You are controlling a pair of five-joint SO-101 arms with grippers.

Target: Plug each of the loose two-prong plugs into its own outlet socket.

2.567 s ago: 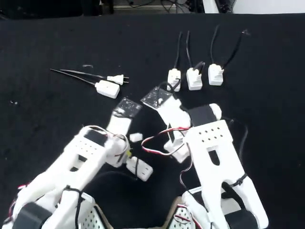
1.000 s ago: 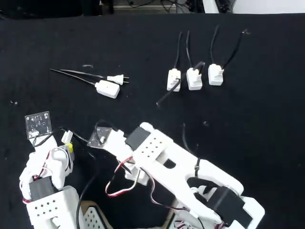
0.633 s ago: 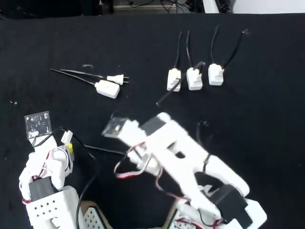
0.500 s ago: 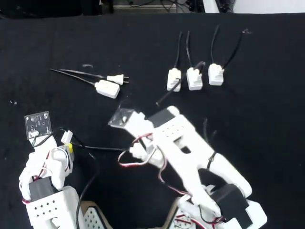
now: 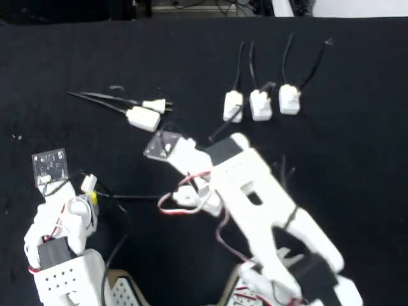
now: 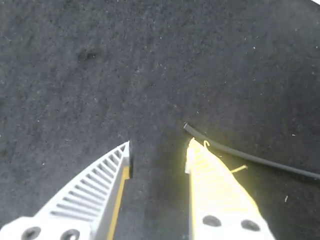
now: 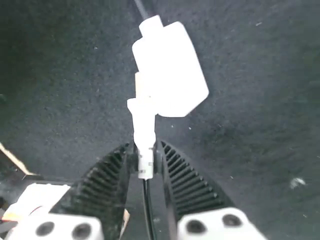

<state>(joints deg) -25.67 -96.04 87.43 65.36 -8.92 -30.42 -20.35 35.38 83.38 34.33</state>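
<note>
Black cloth [image 5: 357,159] is covering the table. At the left, the left gripper [image 6: 157,150] is hanging over it with jaws parted, gripping nothing, and a thin black cable [image 6: 250,159] is ending by 1 fingertip. Toward the middle, the right gripper [image 7: 145,150] is pinching the narrow tail of a white plug [image 7: 142,120], jaws nearly closed, the plug's front lying against a loose socket [image 7: 170,70]. Farther right, 3 sockets [image 5: 260,104] are sitting in a row.
</note>
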